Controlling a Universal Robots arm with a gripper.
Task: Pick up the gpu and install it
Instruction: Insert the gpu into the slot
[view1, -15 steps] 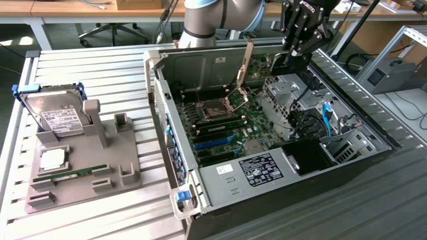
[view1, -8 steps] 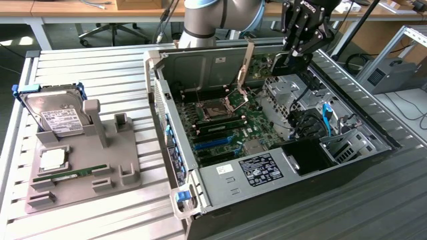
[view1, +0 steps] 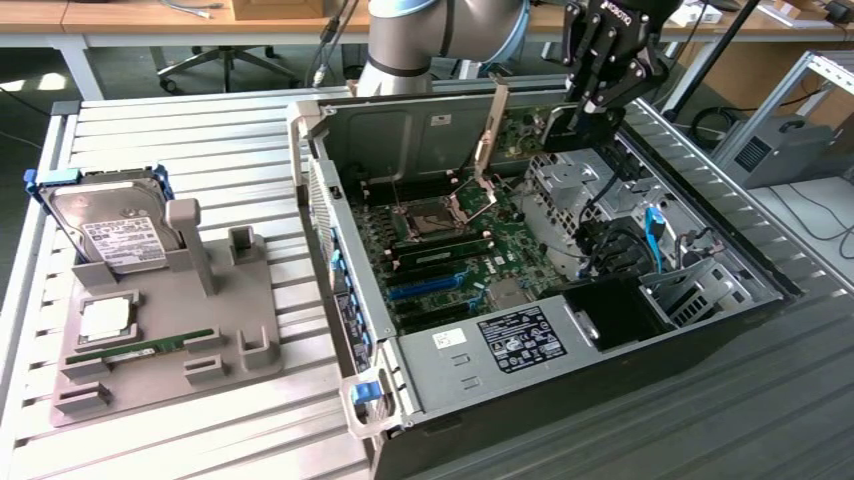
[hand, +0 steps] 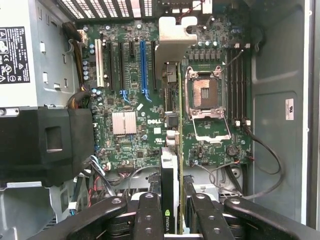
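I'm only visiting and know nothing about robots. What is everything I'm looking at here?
table: one, grey slatted metal, under everything.
computer case: one, grey, open, on the table.
motherboard: one, green, inside the case.
power supply: one, grey with a dark label, inside the case.
holder: one, grey, on the table at the exterior view's left.
hard drive: one, silver with white label, propped in the holder.
processor chip: one, silver, flat on the holder.
memory stick: one, green, lying on the holder.
gpu: one, green board with black cooler, on edge above the motherboard.
robot arm: one, grey, beyond the case in the exterior view.
gripper: one, black, shut on the gpu.
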